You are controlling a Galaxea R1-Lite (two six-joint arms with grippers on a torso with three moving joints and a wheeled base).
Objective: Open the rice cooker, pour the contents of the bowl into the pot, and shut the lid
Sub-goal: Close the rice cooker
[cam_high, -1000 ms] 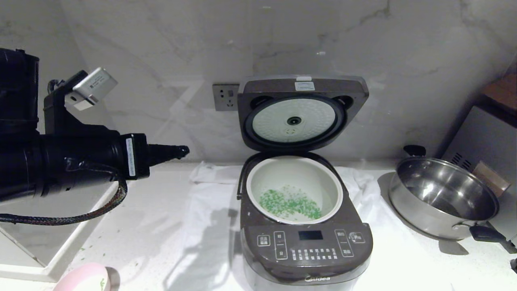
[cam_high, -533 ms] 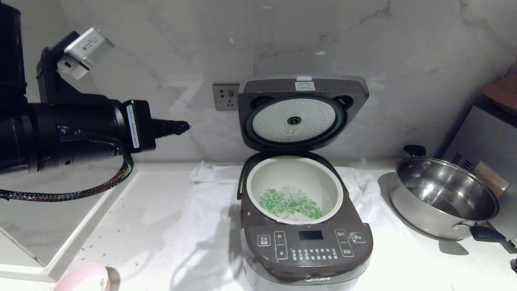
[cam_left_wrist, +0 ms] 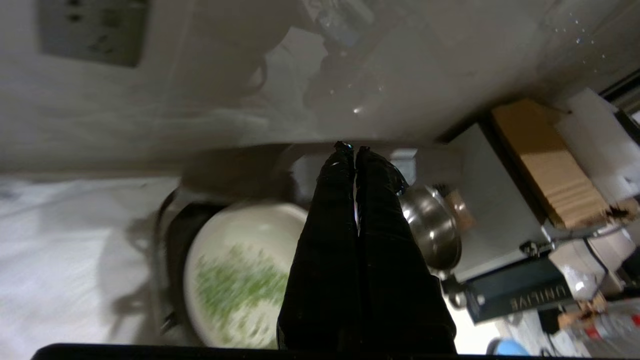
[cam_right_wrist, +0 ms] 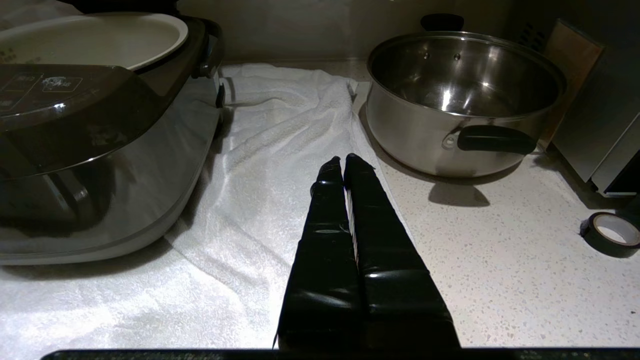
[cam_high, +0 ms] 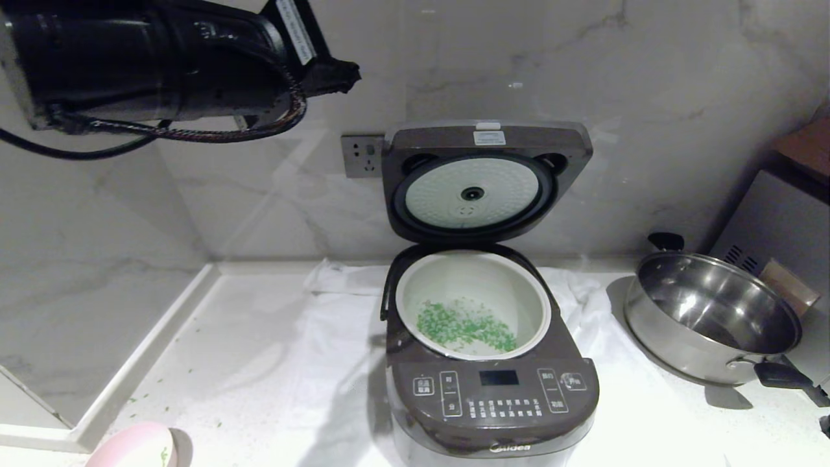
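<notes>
Two grippers are in your views, and both have their fingers pressed together with nothing between them. Your left gripper [cam_high: 350, 70] is raised high against the marble wall, up and to the left of the lid [cam_high: 486, 181], which stands upright on its hinge with the round silvery-white inner plate facing you. Below it the rice cooker [cam_high: 493, 402] sits on a white towel [cam_high: 324, 350], and its pot [cam_high: 538, 311] is uncovered, with the contents [cam_high: 463, 327], small green bits, scattered over the pot's floor. In the left wrist view you see the clenched fingers [cam_left_wrist: 340, 210] crossing over the pot's rim. You can see the bowl [cam_high: 133, 447] at the near left edge of the counter, well apart from the cooker, only partly in frame, with a few green specks inside it. Your right gripper [cam_right_wrist: 343, 162] rests low over the towel's edge, between the cooker and the steel pan [cam_right_wrist: 462, 100]. A roll of black tape [cam_right_wrist: 611, 233] lies on the counter to the pan's right.
</notes>
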